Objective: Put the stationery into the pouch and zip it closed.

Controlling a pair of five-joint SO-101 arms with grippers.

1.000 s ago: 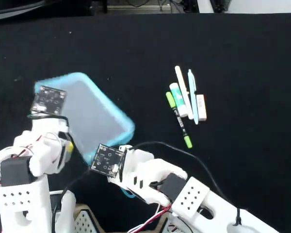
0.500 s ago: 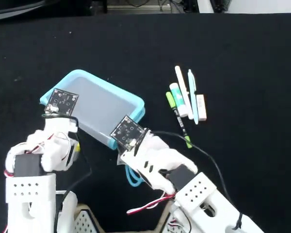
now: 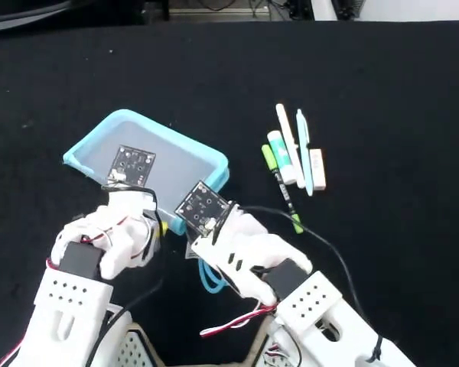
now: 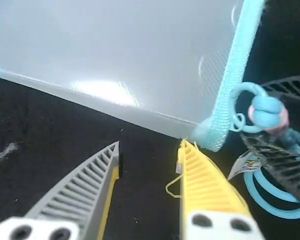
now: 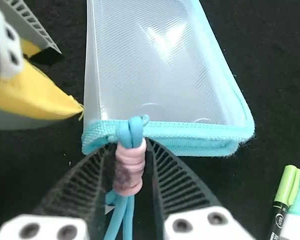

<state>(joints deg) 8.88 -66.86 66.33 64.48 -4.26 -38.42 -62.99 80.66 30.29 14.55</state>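
The translucent pouch (image 3: pixel 157 149) with a blue zipper edge lies flat at the table's left centre. My right gripper (image 5: pixel 129 146) is shut on the pink bead (image 5: pixel 128 167) of the blue zipper cord, at the pouch's (image 5: pixel 155 65) near zipper corner. Just beside that corner, my left gripper (image 4: pixel 149 147) is open over bare cloth, its yellow finger (image 4: pixel 202 185) almost touching the zipper edge (image 4: pixel 235 75). The stationery (image 3: pixel 292 160) lies to the right of the pouch: a white pen, a light blue pen, a green marker, a glue stick and an eraser.
Black cloth (image 3: pixel 382 92) covers the table, with wide free room at the back and right. A loop of blue cord (image 3: pixel 210 279) trails toward the arm bases. Both arms crowd the pouch's near edge.
The pouch swung and slid right with my right gripper about a second ago, then stayed still. My left arm has moved right along the pouch's near edge, toward the zipper corner.
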